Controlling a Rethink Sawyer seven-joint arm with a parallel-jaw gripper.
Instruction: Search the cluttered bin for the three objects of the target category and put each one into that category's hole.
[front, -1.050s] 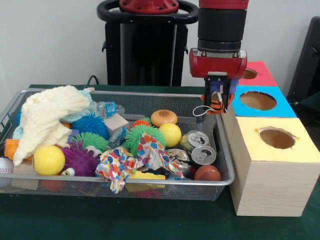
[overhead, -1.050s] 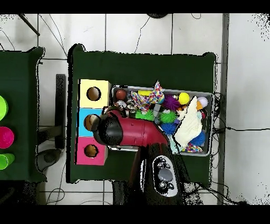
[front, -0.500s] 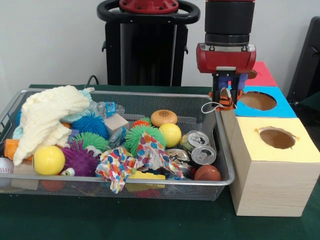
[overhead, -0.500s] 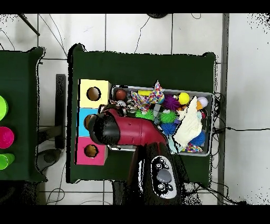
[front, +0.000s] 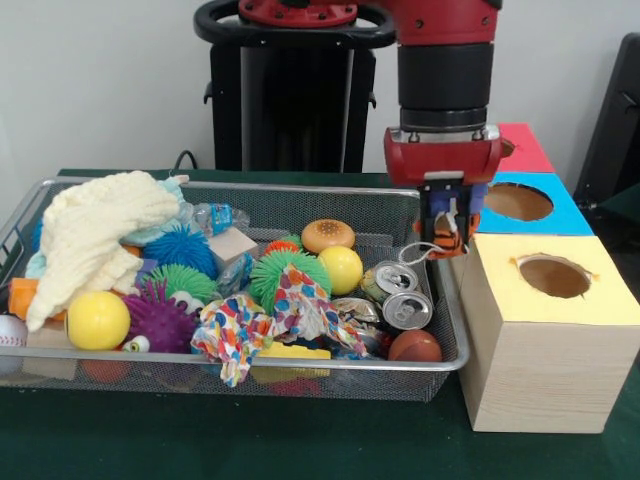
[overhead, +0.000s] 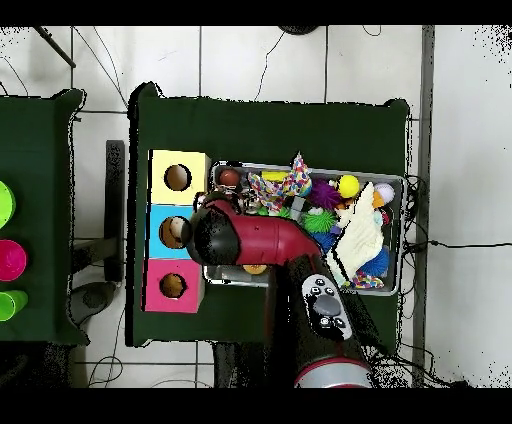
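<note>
The tool (front: 447, 228) is clenching a small orange striped toy (front: 449, 236), hanging over the wire bin's (front: 300, 372) edge beside the yellow box (front: 545, 335).

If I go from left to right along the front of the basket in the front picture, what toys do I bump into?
White baseball → yellow ball → purple spiky ball with eyes → colourful polka-dot cloth → brown ball.

A plain pale wall (front: 100, 80) rises behind the dark green table (front: 230, 440). Seen from overhead, white floor tiles (overhead: 260, 65) with trailing cables surround that table, and a second green-covered table (overhead: 40, 200) stands beside it across a narrow gap.
</note>
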